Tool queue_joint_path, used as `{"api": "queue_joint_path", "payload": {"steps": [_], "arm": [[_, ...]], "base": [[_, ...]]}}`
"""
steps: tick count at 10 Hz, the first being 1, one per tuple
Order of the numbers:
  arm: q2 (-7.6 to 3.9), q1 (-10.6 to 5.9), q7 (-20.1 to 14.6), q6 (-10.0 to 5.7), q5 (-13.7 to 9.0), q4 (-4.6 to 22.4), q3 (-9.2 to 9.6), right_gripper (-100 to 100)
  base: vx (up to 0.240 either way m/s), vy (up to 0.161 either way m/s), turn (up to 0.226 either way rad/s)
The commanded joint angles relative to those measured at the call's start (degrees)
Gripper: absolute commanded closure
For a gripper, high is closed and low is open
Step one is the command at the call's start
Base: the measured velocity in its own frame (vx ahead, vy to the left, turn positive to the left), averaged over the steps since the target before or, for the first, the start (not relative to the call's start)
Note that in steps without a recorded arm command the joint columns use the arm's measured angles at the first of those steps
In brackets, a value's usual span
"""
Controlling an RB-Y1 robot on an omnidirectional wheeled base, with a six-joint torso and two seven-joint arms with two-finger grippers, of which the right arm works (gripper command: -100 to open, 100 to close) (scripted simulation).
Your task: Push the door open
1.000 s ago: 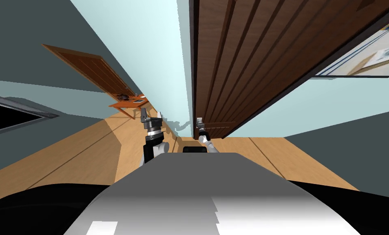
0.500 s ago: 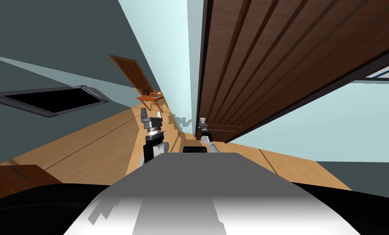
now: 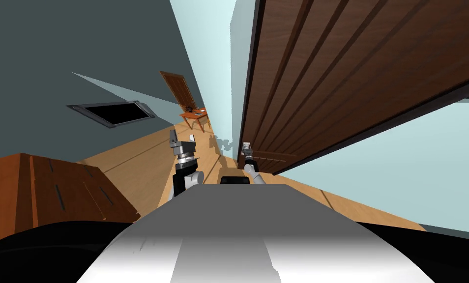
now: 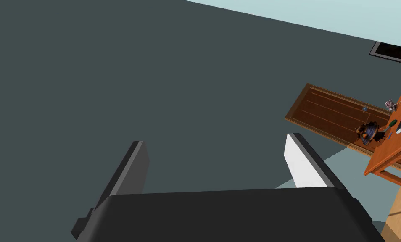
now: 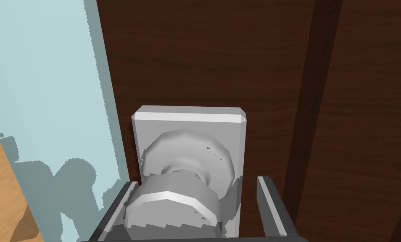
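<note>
The dark brown panelled door (image 3: 351, 73) rises close on my right, its edge against a pale blue wall. A grey round knob (image 5: 174, 206) on a grey square plate (image 5: 189, 122) sits near that edge of the door (image 5: 237, 54). My right gripper (image 5: 197, 182) is open with its fingers on either side of the knob; one finger touches it and the other stands a little off. In the head view the right gripper (image 3: 246, 146) is at the door's face. My left gripper (image 3: 182, 140) is held up beside it, open and empty (image 4: 216, 140).
A brown cabinet (image 3: 56, 191) stands low on my left. Down the wooden floor (image 3: 140, 157) are a small orange table (image 3: 195, 117) with several small things and another brown door (image 3: 179, 88). A dark-framed black opening (image 3: 113, 113) is in the grey wall.
My view has swung: the far door, table and black opening slid rightward, and the brown cabinet came in at lower left. The near door looms larger. The right gripper stays at the knob.
</note>
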Motion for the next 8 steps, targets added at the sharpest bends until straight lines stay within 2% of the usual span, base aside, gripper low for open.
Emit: {"api": "queue_joint_path", "payload": {"steps": [1, 2, 4, 5, 8], "arm": [[-0.7, 0.53, 0.5, -0.65, -0.58, -0.78, -1.7, 100], [-0.77, 0.9, 0.74, -0.8, -0.82, -1.18, -2.15, 100], [-0.93, 2.44, 1.74, -1.42, -1.77, -2.79, -3.98, 100], [-0.93, 2.44, 1.74, -1.42, -1.77, -2.79, -3.98, 100], [-0.9, 3.97, 2.73, -2.03, -2.73, -4.4, -5.8, 100]], "base": [[-0.098, -0.04, 0.217], [-0.106, -0.039, 0.217], [-0.154, -0.083, 0.395], [-0.147, -0.042, 0.127], [-0.153, -0.04, 0.24]]}}
